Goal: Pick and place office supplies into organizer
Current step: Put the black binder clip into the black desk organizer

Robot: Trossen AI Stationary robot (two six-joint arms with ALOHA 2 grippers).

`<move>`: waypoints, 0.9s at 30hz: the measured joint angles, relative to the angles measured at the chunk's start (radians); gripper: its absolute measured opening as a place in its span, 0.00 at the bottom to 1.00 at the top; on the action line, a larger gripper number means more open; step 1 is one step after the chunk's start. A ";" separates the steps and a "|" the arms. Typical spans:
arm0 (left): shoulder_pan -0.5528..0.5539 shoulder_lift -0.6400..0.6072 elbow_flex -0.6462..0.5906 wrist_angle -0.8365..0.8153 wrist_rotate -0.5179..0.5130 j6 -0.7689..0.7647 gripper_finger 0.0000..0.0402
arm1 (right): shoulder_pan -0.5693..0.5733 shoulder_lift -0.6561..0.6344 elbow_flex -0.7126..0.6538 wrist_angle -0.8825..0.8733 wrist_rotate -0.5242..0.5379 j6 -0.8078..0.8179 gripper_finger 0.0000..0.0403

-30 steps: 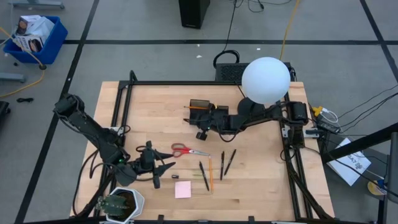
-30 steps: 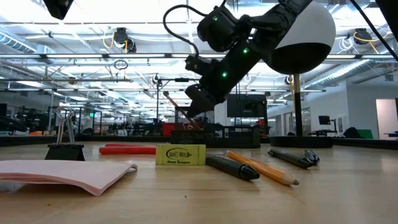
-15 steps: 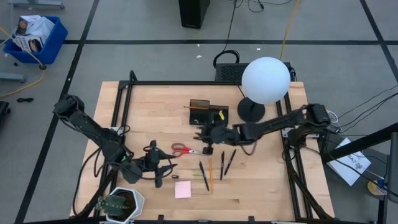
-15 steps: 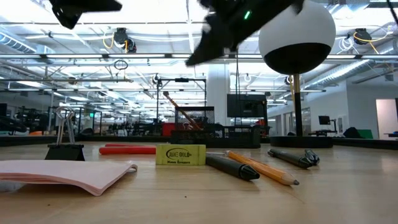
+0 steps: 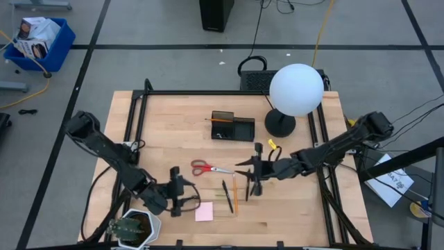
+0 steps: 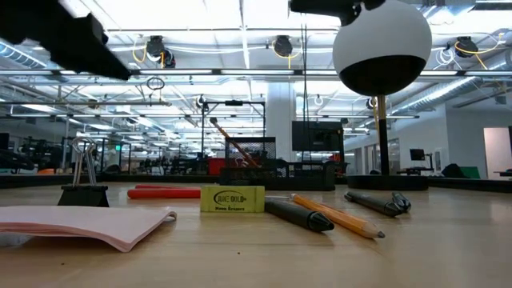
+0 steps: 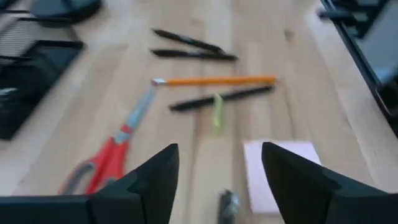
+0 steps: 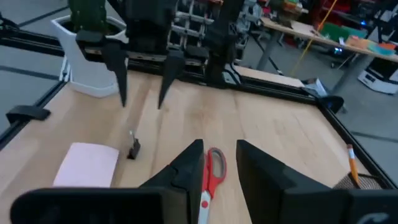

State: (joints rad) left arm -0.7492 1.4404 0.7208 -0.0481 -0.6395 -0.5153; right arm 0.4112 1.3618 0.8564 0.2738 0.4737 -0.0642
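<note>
Red-handled scissors lie flat mid-table, with black pens and an orange pencil to their right. A pink sticky-note pad and a small binder clip lie near the front edge. The black organizer stands farther back, a pencil sticking out of it. My left gripper hangs open above the clip and the pad, touching neither. My right gripper hovers open over the pens, pointing toward the scissors and holding nothing.
A lamp with a white globe and round black base stands right of the organizer. A white plant pot sits at the near left corner. A yellow eraser lies among the pens. Black frame rails border the table.
My right gripper has drawn back from the organizer toward the table's near and right edges and has risen; it now hovers over the pens. My left gripper has sunk and shifted a little toward the near edge, tipping and rolling, and now hangs by the pink pad.
</note>
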 joint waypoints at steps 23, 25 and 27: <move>0.005 0.112 -0.001 -0.001 0.057 -0.066 0.54 | 0.008 -0.046 -0.067 0.128 0.000 -0.008 0.22; 0.005 0.112 -0.001 -0.003 0.066 -0.070 0.53 | 0.008 -0.046 -0.067 0.129 0.000 -0.008 0.22; 0.006 0.112 -0.001 -0.009 0.069 -0.072 0.53 | 0.008 -0.046 -0.067 0.133 0.000 -0.009 0.22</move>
State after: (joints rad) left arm -0.7431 1.5520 0.7193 -0.0575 -0.5701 -0.5875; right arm 0.4191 1.3159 0.7898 0.4064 0.4740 -0.0736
